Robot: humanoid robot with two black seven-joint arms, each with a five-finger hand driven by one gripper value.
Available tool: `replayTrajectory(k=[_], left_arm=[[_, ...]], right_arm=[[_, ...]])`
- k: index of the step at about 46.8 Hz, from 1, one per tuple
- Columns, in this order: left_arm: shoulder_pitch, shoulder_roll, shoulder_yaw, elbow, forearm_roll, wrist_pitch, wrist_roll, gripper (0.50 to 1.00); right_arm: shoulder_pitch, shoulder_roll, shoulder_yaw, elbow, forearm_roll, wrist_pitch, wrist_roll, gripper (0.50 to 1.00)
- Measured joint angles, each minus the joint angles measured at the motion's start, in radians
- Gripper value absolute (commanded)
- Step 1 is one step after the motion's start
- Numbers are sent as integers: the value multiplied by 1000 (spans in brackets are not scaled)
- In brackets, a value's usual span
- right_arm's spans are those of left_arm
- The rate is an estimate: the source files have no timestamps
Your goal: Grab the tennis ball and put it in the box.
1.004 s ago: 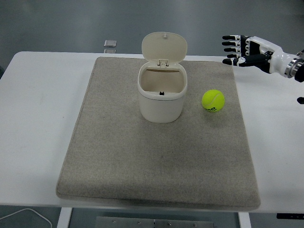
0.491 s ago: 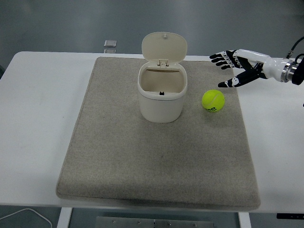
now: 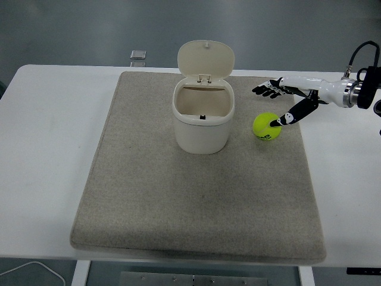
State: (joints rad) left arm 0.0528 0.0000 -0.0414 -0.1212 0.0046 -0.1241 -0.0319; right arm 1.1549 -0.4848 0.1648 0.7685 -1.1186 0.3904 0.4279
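Tennis ball (image 3: 266,126) is sitting right of centre in the frame, on the grey mat (image 3: 196,196), just beside the right side of the box (image 3: 202,122) and apart from it. You are looking at a bright yellow-green ball, fuzzy and round, with a small dark mark low on its front; it is resting still and nothing is holding it yet.

What is changing is the right robot hand (image 3: 280,104). Over the last second it has been coming in from the upper right corner of the frame, dropping lower and swinging leftwards, and it is now reaching over the ball. Its fingers (image 3: 265,90) are spreading wide behind and above the ball, while the thumb (image 3: 286,117) is pointing down at the ball's upper right side, touching it or very nearly so; you cannot tell which from this height. The hand is staying wide, gripping nothing.

For you this means the approach is nearly finishing and the grasp is probably coming next; the lift and the carry to the box are not yet done.

Left of the ball, the box is standing upright with its lid (image 3: 206,58) tipped open, so the mouth is waiting clear. The left robot hand is not showing anywhere on the desk (image 3: 53,119).
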Motion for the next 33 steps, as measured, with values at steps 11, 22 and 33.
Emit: replayTrajectory(k=[11, 22, 33], left_arm=[[-1, 0, 0, 0, 0, 0, 0, 996], [0, 0, 0, 0, 0, 0, 0, 996], [0, 0, 0, 0, 0, 0, 0, 996]], right_arm=[[-16, 11, -7, 0, -68, -52, 8, 913], [-36, 19, -24, 0, -75, -76, 9, 913], [-70, 27, -31, -5, -82, -125, 9, 909]])
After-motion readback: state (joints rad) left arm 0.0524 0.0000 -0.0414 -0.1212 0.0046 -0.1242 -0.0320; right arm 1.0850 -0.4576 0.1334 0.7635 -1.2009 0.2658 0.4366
